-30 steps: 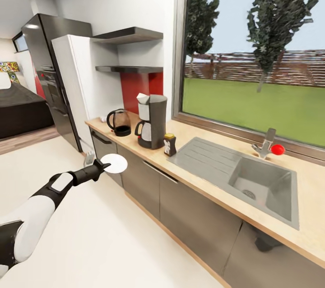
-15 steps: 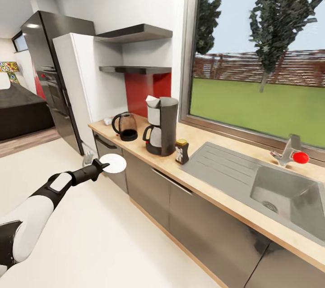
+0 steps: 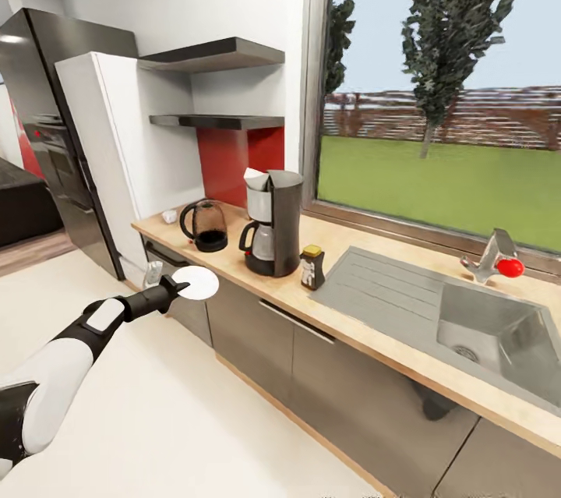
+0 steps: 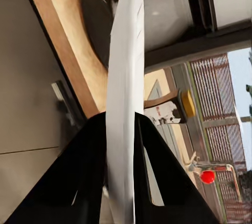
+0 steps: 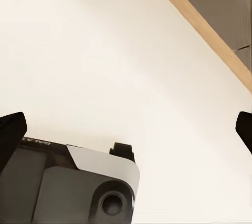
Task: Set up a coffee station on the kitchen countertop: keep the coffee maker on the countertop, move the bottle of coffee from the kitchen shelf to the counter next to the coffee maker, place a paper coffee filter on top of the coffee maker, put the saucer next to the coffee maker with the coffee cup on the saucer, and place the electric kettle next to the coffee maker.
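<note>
Left tool (image 3: 178, 288) grips the saucer (image 3: 198, 282) by its rim, short of the table (image 3: 366, 330). Recommend carrying it level and setting it flat beside the coffee maker (image 3: 274, 223), clear of the electric kettle (image 3: 206, 225).

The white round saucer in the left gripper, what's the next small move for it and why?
Probably carry the white round saucer, clamped in the left gripper, up and forward over the beige countertop. It is held in front of the counter's edge, above the level of the top. Bare counter shows in front of the tall black coffee maker, beside the small dark coffee jar.
</note>
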`<state>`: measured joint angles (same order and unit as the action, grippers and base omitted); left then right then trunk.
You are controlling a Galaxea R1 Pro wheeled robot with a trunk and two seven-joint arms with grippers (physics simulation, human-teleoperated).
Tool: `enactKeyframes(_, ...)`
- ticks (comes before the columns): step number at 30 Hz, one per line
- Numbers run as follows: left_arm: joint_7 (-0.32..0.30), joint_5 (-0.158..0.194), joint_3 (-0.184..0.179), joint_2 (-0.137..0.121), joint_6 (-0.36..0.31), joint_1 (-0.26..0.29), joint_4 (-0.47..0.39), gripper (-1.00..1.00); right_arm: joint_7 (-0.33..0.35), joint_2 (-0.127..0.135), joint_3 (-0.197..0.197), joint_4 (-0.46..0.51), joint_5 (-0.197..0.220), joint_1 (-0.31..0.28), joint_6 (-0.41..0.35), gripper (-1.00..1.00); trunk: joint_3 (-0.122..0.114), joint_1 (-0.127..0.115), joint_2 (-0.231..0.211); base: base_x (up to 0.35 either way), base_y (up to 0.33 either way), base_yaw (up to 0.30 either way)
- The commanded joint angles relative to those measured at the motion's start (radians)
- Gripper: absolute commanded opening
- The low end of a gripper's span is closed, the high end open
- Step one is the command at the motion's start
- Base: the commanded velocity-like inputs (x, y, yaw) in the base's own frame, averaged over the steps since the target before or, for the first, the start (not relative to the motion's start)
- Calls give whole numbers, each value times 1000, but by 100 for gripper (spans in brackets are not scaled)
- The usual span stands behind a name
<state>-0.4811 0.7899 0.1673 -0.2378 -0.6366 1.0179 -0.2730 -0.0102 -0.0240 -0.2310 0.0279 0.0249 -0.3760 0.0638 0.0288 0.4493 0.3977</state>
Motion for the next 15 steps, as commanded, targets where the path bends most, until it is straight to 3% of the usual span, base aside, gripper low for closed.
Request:
enactKeyframes(1, 0, 0, 5, 0, -6, 1, 0, -100, -1, -1, -5, -2, 3, -1, 3, 100, 2, 1, 2, 7, 19, -263)
enactKeyframes(6, -1, 0, 4, 0, -6, 1, -2, -100, -2, 1, -5, -4, 3, 10, -7, 100, 2, 1, 2, 2, 5, -208)
enactKeyframes(11, -1, 0, 4, -2, -7, 0, -30, -100, 1, -1, -6, -3, 2, 114, -103, 100, 2, 1, 2, 0, 0, -30)
enactKeyframes(15, -1, 1, 5, -8, -34, -1, -70, -100, 2, -5, -7, -3, 1, 151, -134, 100, 2, 1, 2, 4, 0, -3)
